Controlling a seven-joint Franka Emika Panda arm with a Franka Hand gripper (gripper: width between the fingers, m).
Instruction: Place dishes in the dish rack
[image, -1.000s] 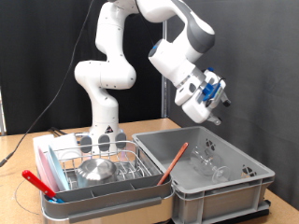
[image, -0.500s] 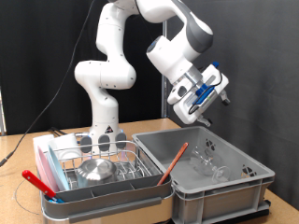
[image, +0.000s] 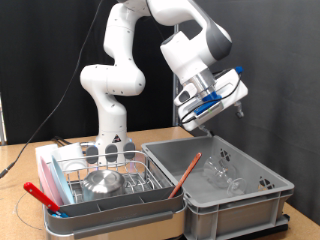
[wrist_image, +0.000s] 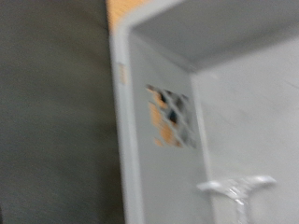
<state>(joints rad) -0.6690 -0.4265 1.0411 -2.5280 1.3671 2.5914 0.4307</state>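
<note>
One arm, gripper (image: 232, 92) raised high above the grey bin (image: 255, 190) on the exterior view's right, well clear of everything; nothing shows between its fingers, and the jaws are wide open, though the wrist view does not show the fingers at all. The dish rack (image: 70, 172) sits on the desk at the exterior view's left, near the robot base, with the steel bowl (image: 102, 182) already lying in it and a red utensil (image: 42, 196) along its near-left edge. The clear glass pieces (image: 226, 181) lie on the bin floor, roughly below the gripper and a bit nearer the camera, well apart from it; an orange-brown stick (image: 185, 174) leans in the dish rack's utensil holder to their left. The wrist view is blurred — it shows the bin's wall and a pale glass-like shape (wrist_image: 235, 189) low inside. Judged step: the arm is between picks, positioned over the bin rather than the rack. Getting at a glass would call for a long descent and a careful grasp, since thin clear glass could slip easily. Light-blue plate upright in the dish rack.
</note>
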